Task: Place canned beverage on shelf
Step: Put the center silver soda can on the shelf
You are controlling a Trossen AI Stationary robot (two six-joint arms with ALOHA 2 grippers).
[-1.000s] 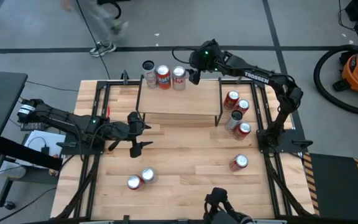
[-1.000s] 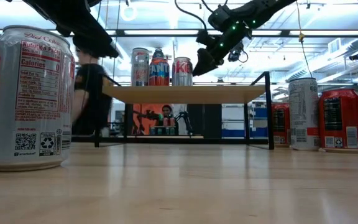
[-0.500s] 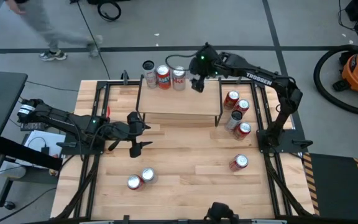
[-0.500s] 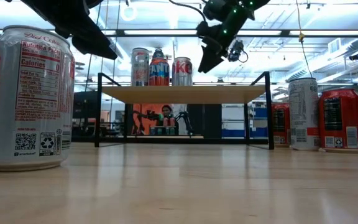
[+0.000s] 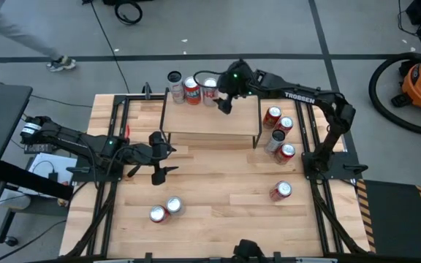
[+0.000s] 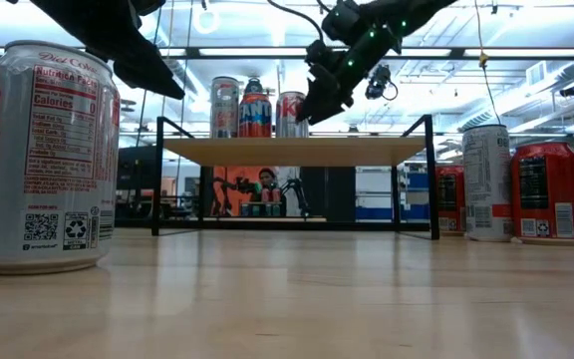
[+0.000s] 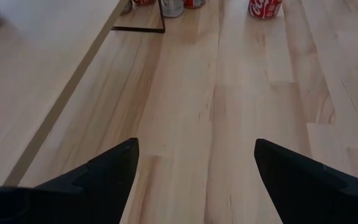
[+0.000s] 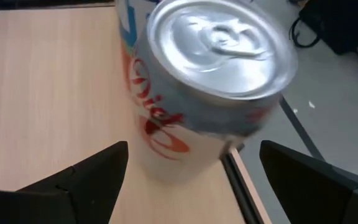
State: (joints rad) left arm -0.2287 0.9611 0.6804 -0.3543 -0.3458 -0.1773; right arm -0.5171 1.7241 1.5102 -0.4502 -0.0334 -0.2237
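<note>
Since a second ago the right gripper (image 5: 221, 98) has drawn back from the silver can (image 5: 210, 91) and sunk a little; its jaws stand apart with nothing between them, and the can stands upright on the shelf (image 5: 210, 126).

Nearest, well in front of the shelf, two cans (image 5: 165, 210) stand loose on the table (image 5: 218, 197), cropped large in the low view. The left gripper (image 5: 159, 157) waits just in front of the shelf's left end, jaws wide and empty, likely parked there to keep out of the other arm's way. To the right of the shelf a cluster of cans (image 5: 278, 131) stands on the table, with another can (image 5: 281, 190) nearer, presumably stock waiting its turn.

On the shelf's far edge, towards its left end, three cans stand in a row: a grey can (image 5: 175, 79), a red can (image 5: 191, 90) and the silver one just beside it, packed close to leave room for more. The right wrist view looks down on the silver can's lid (image 8: 219, 46) beyond spread fingers (image 8: 79, 180).

Its foot is hidden there, so whether it sits fully flat is probably, not certainly, settled by the low view (image 6: 290, 113).
</note>
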